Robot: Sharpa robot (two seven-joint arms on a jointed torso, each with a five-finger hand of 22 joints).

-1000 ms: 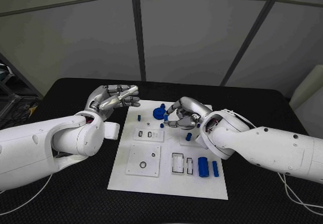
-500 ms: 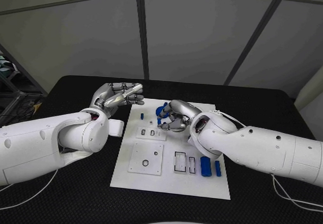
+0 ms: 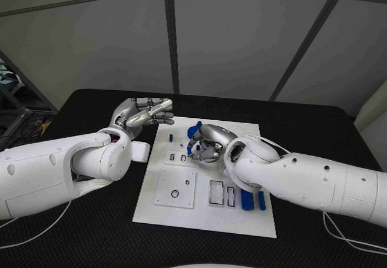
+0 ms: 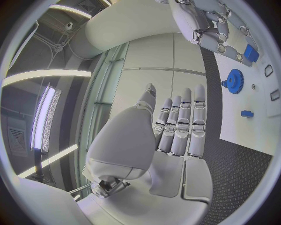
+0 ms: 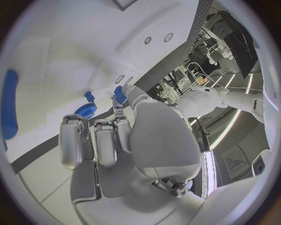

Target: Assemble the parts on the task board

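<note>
- The task board (image 3: 203,214) lies flat in the middle of the black table (image 3: 88,224), its long side running away from the robot.
- The left robot hand (image 3: 143,114) is raised above the table just beside the board's far left corner; its fingers (image 4: 181,124) lie straight and close side by side, and it holds nothing.
- The right robot hand (image 3: 208,145) is low over the far half of the board, its fingers curled down.
- In the right wrist view a small blue part (image 5: 120,93) sits at the tip of one of that hand's fingers; it looks pinched there, though the contact is partly hidden.
- A blue gear (image 3: 192,133) stands on the far part of the board, just beside the right robot hand on its far side; the left wrist view also shows it (image 4: 235,78).
- A small blue peg (image 3: 170,137) sits near the board's left edge, apart from both hands.
- Two long blue parts lie side by side near the board's right edge, the thicker cylinder (image 3: 246,200) and a thinner bar (image 3: 261,199), close below the right forearm.
- A black-outlined round hole is in the square raised plate (image 3: 175,188) at the board's near left.
</note>
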